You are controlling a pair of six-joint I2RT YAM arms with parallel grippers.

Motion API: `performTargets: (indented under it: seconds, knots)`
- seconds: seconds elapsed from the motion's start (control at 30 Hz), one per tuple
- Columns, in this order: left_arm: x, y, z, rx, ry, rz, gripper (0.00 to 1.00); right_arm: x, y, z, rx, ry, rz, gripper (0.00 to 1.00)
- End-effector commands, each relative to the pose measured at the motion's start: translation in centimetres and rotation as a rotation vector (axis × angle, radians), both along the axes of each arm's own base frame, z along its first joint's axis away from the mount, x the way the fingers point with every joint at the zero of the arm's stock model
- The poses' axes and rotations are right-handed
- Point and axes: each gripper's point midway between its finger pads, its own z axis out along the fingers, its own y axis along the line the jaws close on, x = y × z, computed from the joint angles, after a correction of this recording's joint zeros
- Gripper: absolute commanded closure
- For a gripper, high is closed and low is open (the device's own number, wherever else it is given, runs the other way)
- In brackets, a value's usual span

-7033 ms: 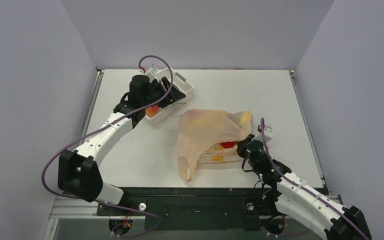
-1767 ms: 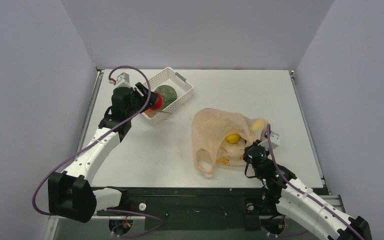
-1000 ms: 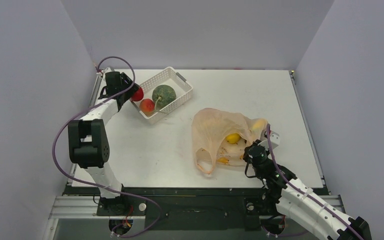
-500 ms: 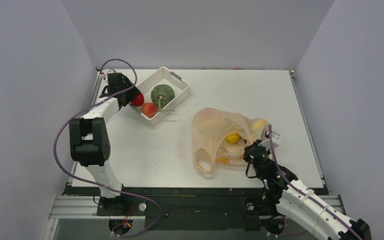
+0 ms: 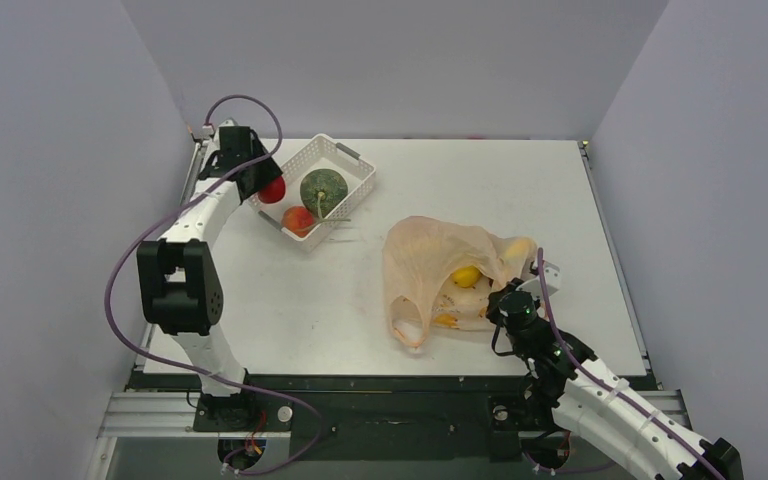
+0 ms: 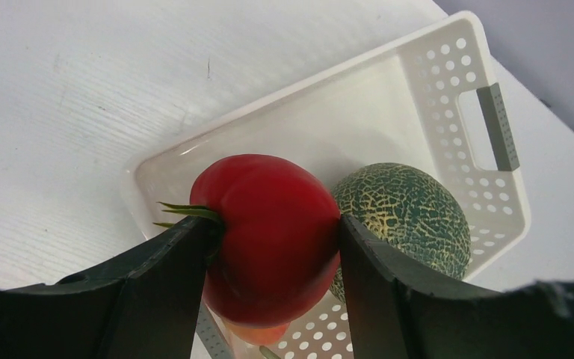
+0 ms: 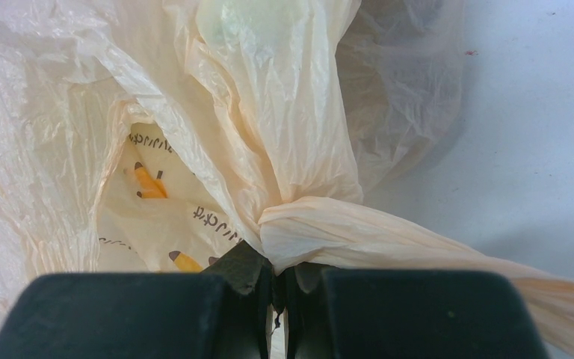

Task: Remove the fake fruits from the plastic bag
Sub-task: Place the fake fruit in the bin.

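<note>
Left gripper (image 6: 267, 258) grasps the glossy red apple-like plastic fruit (image 6: 269, 209) between both fingers. The white latticed plastic basket (image 6: 448, 67) lies below and ahead of it, and the dark green netted melon (image 6: 403, 213) sits just past its right finger. We would lower over bare basket floor, clear of the melon, then let go. The left arm is stretched far forward, wrist tipped down. Right gripper (image 7: 278, 288), forearm low, is clenched on a bunched fold of the thin pale-orange translucent plastic bag (image 7: 269, 112). A yellow oval fruit (image 5: 466, 276) sits inside, ahead of it.
</note>
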Motion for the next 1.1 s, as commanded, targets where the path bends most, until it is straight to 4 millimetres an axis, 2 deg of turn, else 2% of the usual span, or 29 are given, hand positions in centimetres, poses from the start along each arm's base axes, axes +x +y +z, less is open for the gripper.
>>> performTargets:
  seconds: [0.0, 0.03, 0.07, 0.27, 0.4, 0.43, 0.47, 0.5, 0.67, 0.77, 0.8, 0.83, 0.87, 0.9, 0.93, 0.97, 1.0, 1.03, 1.07]
  knots:
    - [0.4, -1.7, 1.1, 0.198, 0.016, -0.071, 0.46, 0.7, 0.3, 1.8, 0.032, -0.042, -0.006, 1.00]
    - [0.6, -2.0, 1.4, 0.212, 0.015, -0.079, 0.46, 0.7, 0.3, 1.8, 0.033, -0.043, -0.007, 1.00]
    - [0.7, -2.5, 0.9, 0.218, 0.030, -0.095, 0.45, 0.6, 0.3, 1.7, 0.032, -0.041, -0.006, 1.00]
    - [1.6, -2.5, -0.1, 0.226, 0.065, -0.088, 0.46, 0.5, 0.1, 1.6, 0.027, -0.040, -0.007, 1.00]
    - [2.1, -2.8, -0.4, 0.224, 0.047, -0.122, 0.29, 0.4, -0.1, 1.5, 0.023, -0.043, -0.015, 1.00]
    - [2.2, -2.7, -0.4, 0.223, 0.043, -0.129, 0.19, 0.4, -0.1, 1.5, 0.024, -0.044, -0.015, 1.00]
    - [2.2, -2.9, -0.6, 0.216, 0.037, -0.141, 0.15, 0.4, -0.2, 1.5, 0.021, -0.043, -0.018, 1.00]
    - [2.2, -2.7, -0.7, 0.219, 0.036, -0.147, 0.06, 0.5, -0.2, 1.5, 0.020, -0.045, -0.019, 1.00]
    - [2.0, -2.3, -0.7, 0.232, 0.030, -0.154, 0.03, 0.5, -0.1, 1.4, 0.014, -0.040, -0.017, 1.00]
    - [1.6, -2.4, 0.6, 0.229, 0.007, -0.163, 0.03, 0.6, -0.1, 1.5, 0.014, -0.042, -0.016, 1.00]
    - [1.3, -2.9, 0.9, 0.213, 0.005, -0.181, 0.03, 0.6, -0.1, 1.5, 0.013, -0.041, -0.017, 1.00]
    - [1.0, -3.2, 2.1, 0.198, -0.018, -0.186, 0.03, 0.6, -0.1, 1.6, 0.014, -0.044, -0.016, 1.00]
    - [0.6, -4.0, 2.2, 0.170, -0.023, -0.217, 0.03, 0.7, 0.0, 1.7, 0.014, -0.045, -0.015, 1.00]
    - [0.1, -4.6, 3.8, 0.147, -0.058, -0.230, 0.03, 0.7, -0.1, 1.7, 0.011, -0.044, -0.014, 1.00]
    - [-0.6, -5.9, 3.8, 0.104, -0.066, -0.266, 0.03, 0.7, 0.0, 1.9, 0.009, -0.045, -0.011, 1.00]
    - [-1.3, -6.9, 5.8, 0.069, -0.117, -0.302, 0.03, 0.7, 0.0, 1.9, 0.007, -0.044, -0.008, 1.00]
    - [-2.3, -8.1, 5.4, 0.033, -0.110, -0.330, 0.03, 0.8, 0.1, 2.0, 0.002, -0.043, -0.002, 1.00]
    - [-3.4, -9.7, 7.5, -0.017, -0.164, -0.396, 0.03, 0.8, 0.1, 2.0, -0.002, -0.043, 0.001, 1.00]
    - [-4.7, -11.0, 7.1, -0.053, -0.156, -0.432, 0.03, 0.9, 0.2, 2.1, -0.008, -0.041, 0.009, 1.00]
